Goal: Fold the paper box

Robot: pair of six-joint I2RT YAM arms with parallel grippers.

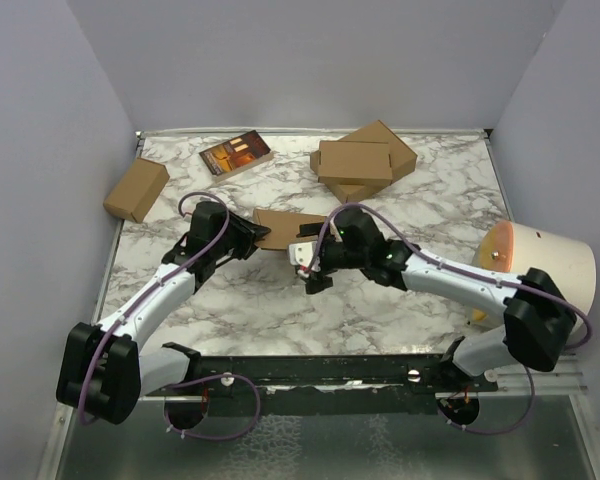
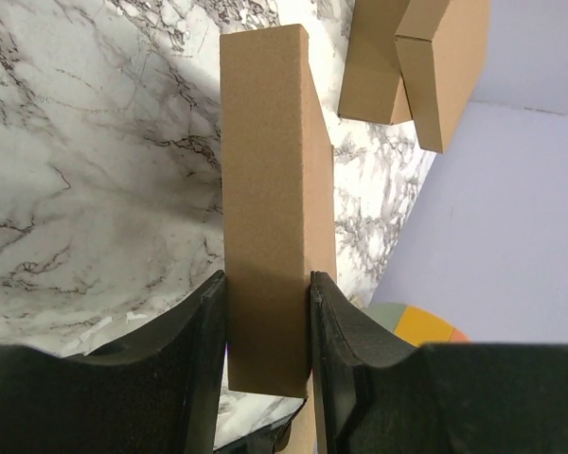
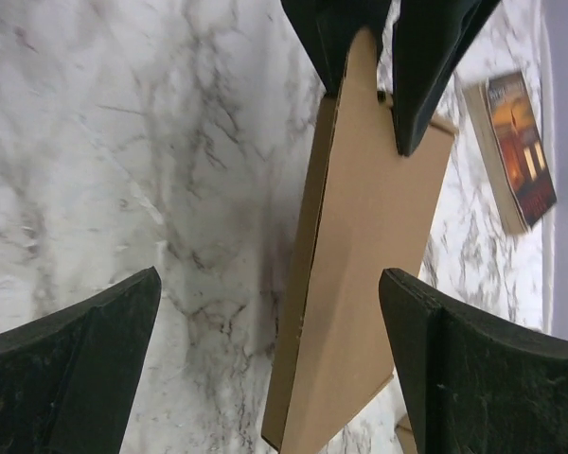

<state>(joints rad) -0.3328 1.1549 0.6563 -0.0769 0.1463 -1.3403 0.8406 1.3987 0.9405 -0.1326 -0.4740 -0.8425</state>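
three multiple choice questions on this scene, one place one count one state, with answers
1. Where does the book lie?
A. between the small carton and the stacked boxes
B. on the stacked boxes
C. under the right arm

2. How many boxes are in that stack?
A. one
B. two
C. four

3. The left end effector is
A. open above the table
B. shut on the paper box
C. shut on the book

Answers: 1 A, the top view shows it between them; 2 B, one box lies across another; 3 B, the left wrist view shows it clamping the box's sides.
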